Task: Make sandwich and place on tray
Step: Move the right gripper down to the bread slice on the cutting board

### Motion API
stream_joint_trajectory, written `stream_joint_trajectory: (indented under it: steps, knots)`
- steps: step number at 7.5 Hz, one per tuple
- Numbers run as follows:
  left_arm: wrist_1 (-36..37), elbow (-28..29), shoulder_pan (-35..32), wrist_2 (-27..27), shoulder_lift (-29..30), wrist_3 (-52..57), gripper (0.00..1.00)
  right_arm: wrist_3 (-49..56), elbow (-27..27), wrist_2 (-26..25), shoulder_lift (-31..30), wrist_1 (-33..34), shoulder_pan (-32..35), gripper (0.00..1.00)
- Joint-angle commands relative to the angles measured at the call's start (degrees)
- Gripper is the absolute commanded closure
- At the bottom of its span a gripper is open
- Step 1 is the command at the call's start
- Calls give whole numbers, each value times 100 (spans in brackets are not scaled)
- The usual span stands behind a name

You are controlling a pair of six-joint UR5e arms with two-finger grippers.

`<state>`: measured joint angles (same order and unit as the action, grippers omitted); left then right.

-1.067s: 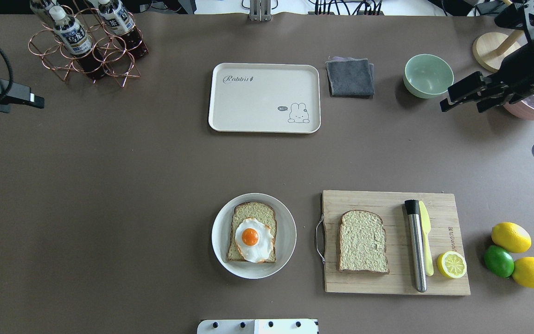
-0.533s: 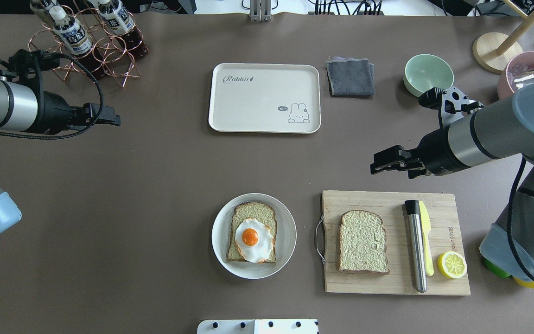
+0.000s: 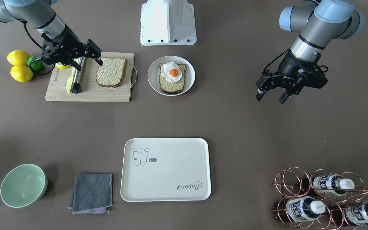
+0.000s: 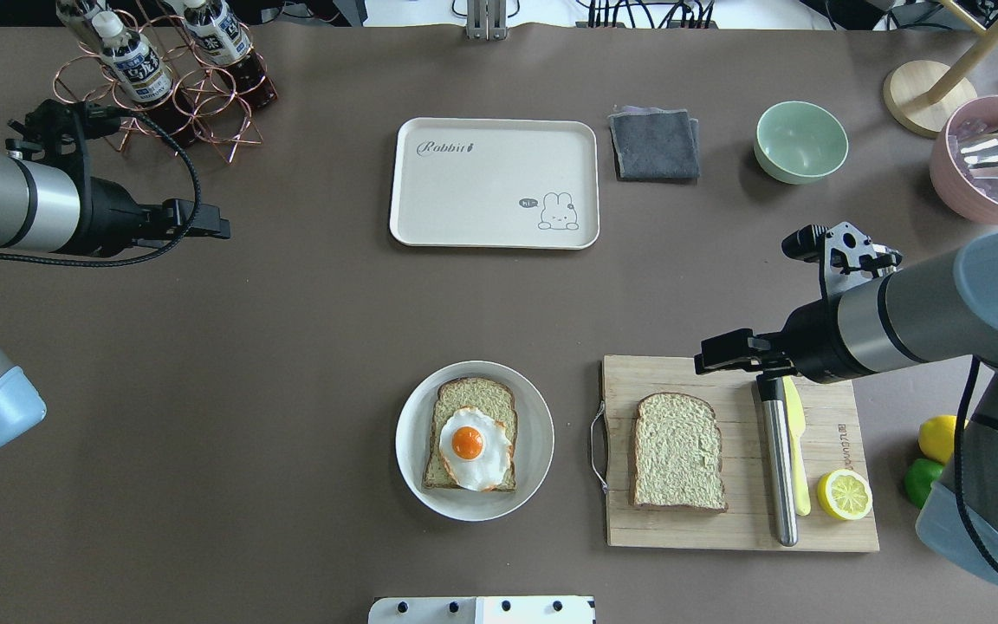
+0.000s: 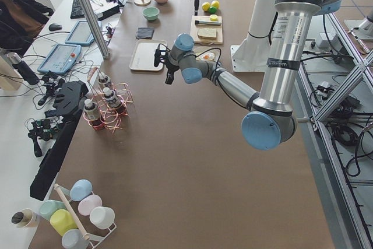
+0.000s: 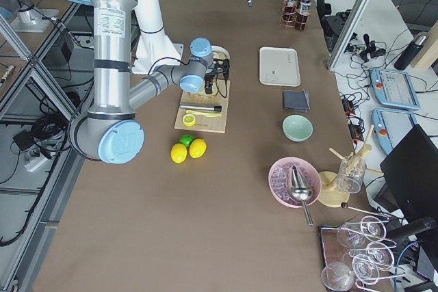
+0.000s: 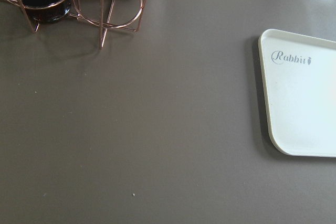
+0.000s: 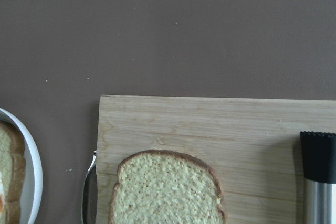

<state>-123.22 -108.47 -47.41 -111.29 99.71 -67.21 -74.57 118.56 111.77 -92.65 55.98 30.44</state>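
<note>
your right gripper (image 3: 89, 65) hangs wide over board (image 4: 724, 529), likely lining up on bare slice (image 4: 678, 451); egg slice (image 4: 475, 394) on plate (image 4: 538, 433); tray (image 4: 464, 191) well apart; left gripper (image 3: 270, 98) wide, idle aside.

Cream tray (image 4: 494, 186), orange-yolked white egg (image 4: 476, 451)

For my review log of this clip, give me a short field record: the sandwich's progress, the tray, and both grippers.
stage: sandwich not assembled
bottom slice: on the plate, egg on top
top slice: flat on the cutting board, untouched
tray: holds nothing
right gripper: fingers open, empty, over the board's far edge by the top slice
left gripper: fingers open, empty, away from the food
</note>
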Motion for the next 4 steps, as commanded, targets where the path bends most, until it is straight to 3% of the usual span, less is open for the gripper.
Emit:
stream_joint_trajectory:
  steps: [1,4]
  knots:
    - [9,10,4,3,-4,-2,2,-198,-306,-708,10,-105,-626,1]
    - [0,19,4,29,-4,-2,2,-225,-729,-788,124,-667,-715,1]
